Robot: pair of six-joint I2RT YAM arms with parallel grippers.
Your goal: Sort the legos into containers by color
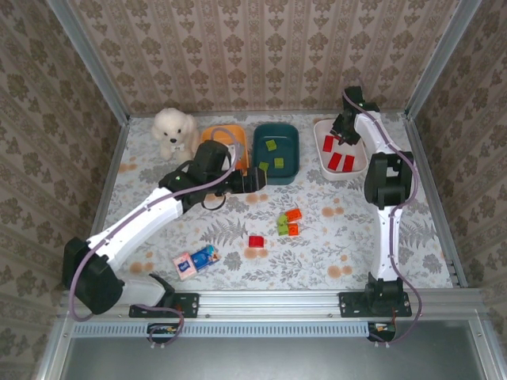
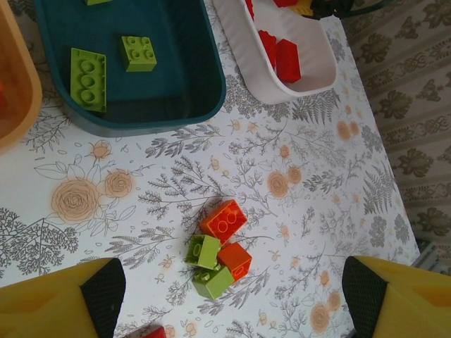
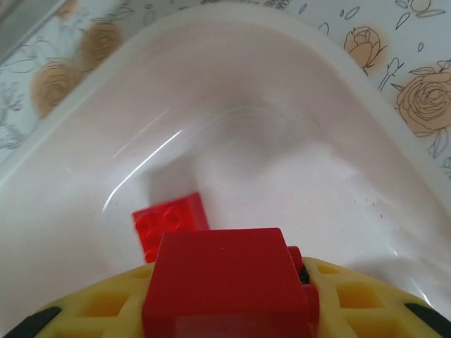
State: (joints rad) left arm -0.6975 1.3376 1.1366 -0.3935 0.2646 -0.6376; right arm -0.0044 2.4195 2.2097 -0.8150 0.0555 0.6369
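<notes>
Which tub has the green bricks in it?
The dark teal tub, the middle one: green bricks lie inside it. The white tub holds red bricks.

Saw orange tub point(image 2: 10, 77) cut off at the 9 o'clock edge of the left wrist view, teal tub point(image 2: 215, 84) and white tub point(image 2: 239, 46) at 12, one red brick point(image 2: 153, 332) at 6. Found the near brick point(image 3: 222, 282) blurred and cropped at 6 in the right wrist view.

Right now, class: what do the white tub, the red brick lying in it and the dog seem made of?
The white tub looks like glossy plastic: a bright streak of light crosses its smooth curved wall. The red brick is likely hard moulded plastic, slightly shiny, with crisp studs. The dog looks like plush fabric, matt with a fuzzy outline.
</notes>
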